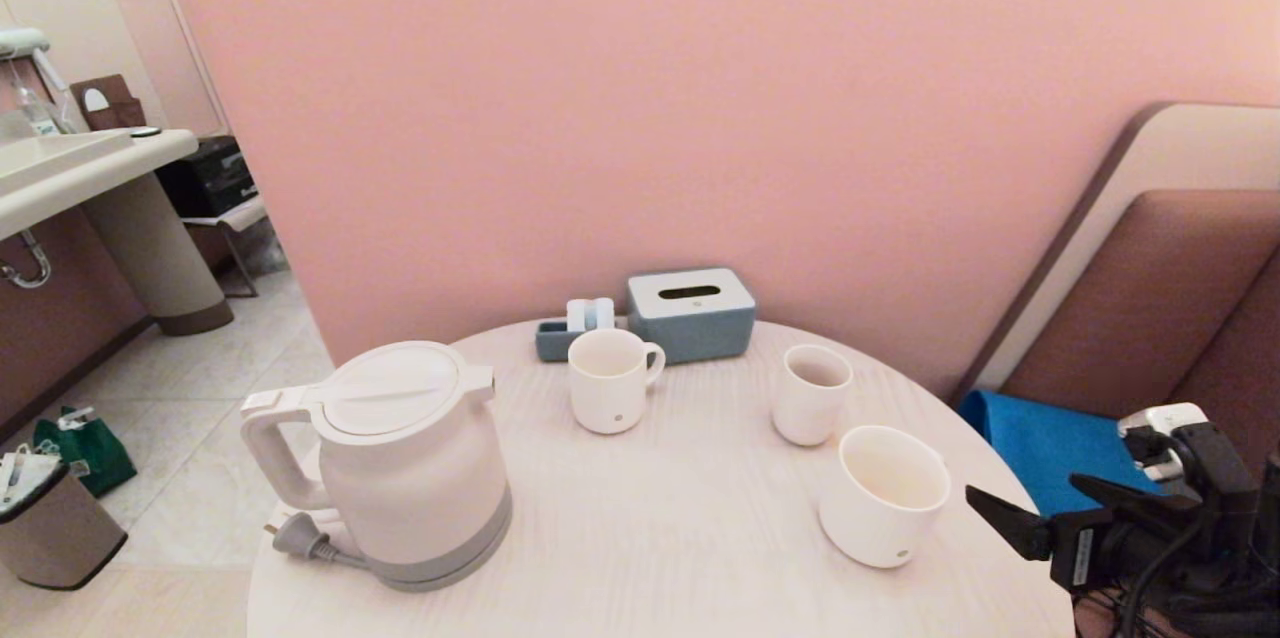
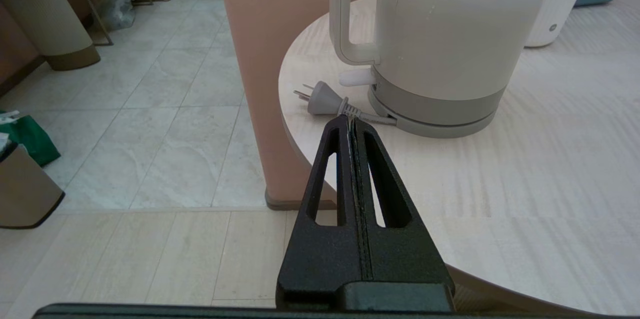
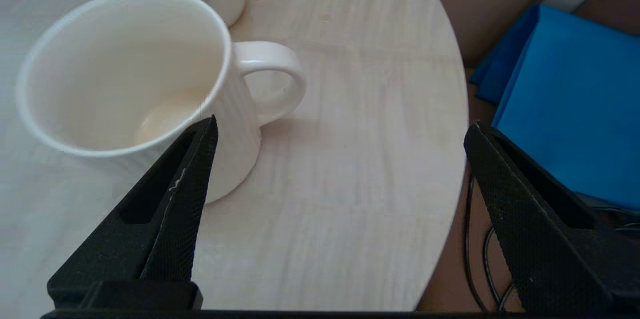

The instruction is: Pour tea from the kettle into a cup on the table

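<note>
The white kettle (image 1: pixel 400 463) stands lid shut on the round pale table (image 1: pixel 680 538), at its left, with the handle pointing off the left edge. The kettle hides its contents. The wide ribbed cup (image 1: pixel 885 493) sits at the front right, and its inside (image 3: pixel 125 69) shows pale tea at the bottom. My right gripper (image 1: pixel 1022 486) hovers open at the table's right edge, beside the cup's handle (image 3: pixel 272 79), with nothing between its fingers. My left gripper (image 2: pixel 350 119) is shut and empty, low at the table's left edge, pointing at the kettle (image 2: pixel 450 34).
A narrower handled mug (image 1: pixel 610 378) and a slim cup (image 1: pixel 810 393) stand mid-table. A grey tissue box (image 1: pixel 690 313) and small tray (image 1: pixel 560 336) sit at the back. The kettle's plug (image 2: pixel 320 101) lies by its base. A blue cloth (image 1: pixel 1050 443) covers the seat at right.
</note>
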Controlling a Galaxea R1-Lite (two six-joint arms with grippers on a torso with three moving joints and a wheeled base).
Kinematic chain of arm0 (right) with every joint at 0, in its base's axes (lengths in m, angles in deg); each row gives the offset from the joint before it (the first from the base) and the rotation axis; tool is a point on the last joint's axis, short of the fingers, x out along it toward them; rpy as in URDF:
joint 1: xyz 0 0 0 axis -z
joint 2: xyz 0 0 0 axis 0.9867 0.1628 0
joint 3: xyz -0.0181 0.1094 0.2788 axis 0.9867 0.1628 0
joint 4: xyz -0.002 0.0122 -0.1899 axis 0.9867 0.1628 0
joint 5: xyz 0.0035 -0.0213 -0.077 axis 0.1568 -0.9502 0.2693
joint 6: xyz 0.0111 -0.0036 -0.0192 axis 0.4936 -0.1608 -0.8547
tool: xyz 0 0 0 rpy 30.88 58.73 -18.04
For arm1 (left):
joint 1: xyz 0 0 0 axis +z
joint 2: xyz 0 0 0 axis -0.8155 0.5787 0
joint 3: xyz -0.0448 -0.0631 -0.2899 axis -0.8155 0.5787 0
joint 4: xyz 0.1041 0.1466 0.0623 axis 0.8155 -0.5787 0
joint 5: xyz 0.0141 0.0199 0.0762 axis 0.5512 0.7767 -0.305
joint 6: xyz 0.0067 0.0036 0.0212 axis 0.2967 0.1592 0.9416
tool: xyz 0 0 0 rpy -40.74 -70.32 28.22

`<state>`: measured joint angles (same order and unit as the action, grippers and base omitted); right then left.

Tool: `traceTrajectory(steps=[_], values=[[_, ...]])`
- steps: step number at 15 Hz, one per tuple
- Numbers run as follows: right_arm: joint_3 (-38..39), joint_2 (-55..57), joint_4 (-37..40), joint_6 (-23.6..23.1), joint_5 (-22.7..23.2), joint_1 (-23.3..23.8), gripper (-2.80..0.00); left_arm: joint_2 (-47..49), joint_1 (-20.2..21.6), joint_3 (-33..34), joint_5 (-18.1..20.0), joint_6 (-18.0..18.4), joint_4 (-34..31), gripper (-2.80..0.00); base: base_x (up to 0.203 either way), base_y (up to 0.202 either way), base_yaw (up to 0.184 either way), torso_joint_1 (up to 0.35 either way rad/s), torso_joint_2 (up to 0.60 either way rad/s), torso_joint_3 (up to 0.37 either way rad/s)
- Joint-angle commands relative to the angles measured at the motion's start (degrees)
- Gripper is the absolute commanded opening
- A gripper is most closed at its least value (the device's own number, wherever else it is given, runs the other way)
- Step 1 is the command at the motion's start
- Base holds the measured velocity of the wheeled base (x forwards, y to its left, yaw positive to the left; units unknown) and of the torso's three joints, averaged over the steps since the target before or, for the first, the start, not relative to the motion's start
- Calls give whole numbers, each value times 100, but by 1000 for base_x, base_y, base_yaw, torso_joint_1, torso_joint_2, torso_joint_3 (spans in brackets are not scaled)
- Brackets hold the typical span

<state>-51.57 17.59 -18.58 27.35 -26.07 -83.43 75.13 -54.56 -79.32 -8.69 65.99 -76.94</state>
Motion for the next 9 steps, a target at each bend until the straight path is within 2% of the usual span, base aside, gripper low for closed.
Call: traceTrajectory(steps=[1, 4, 5, 7, 9], values=[[-267, -912, 773, -3, -10, -5, 0, 1, 1, 0, -1, -1, 0, -280, 0, 0, 0, 0, 0, 0], [-1820, -2272, 4332, 8, -307, -6, 0, 1, 1, 0, -1, -1, 0, -280, 0, 0, 0, 0, 0, 0], [-2208, -2666, 4989, 2, -650, -8, 0, 1, 1, 0, -1, -1, 0, -280, 0, 0, 0, 0, 0, 0], [-2369, -3393, 5296, -125, -1810, -21, 0, 1, 1, 0, -1, -1, 0, -280, 0, 0, 0, 0, 0, 0], [-2287, -4200, 5389, -332, -2521, -47, 0, 1, 1, 0, -1, -1, 0, -280, 0, 0, 0, 0, 0, 0]])
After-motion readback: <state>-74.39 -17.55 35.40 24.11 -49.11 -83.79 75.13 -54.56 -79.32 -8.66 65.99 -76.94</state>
